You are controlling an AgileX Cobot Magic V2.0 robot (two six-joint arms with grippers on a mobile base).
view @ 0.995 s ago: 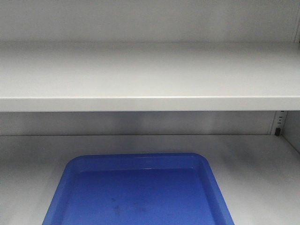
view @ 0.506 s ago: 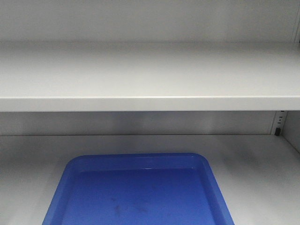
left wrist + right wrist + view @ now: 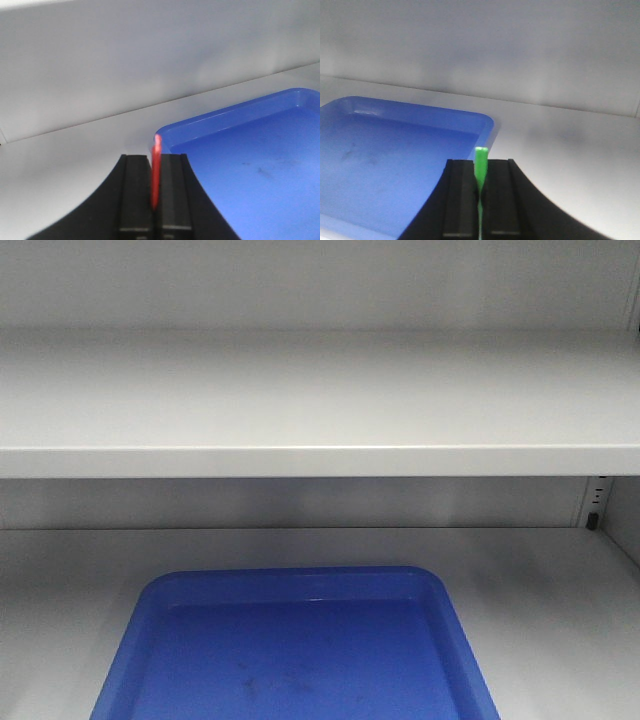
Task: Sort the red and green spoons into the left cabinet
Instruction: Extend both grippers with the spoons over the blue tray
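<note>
Red spoon (image 3: 157, 150) pinched by left end effector (image 3: 155, 167), green spoon (image 3: 481, 157) by right end effector (image 3: 480, 172), each lower centre, seemingly poised for deposit in blue tray (image 3: 260, 165).

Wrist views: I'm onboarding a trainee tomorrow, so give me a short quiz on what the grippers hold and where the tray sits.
1. True or false: the left gripper is shut on the red spoon.
2. The right gripper holds which spoon? A red, B green, C none.
3. Fill in: the blue tray lies on the ____ shelf of the cabinet.
Key: 1 true; 2 B, the green spoon; 3 lower.
</note>
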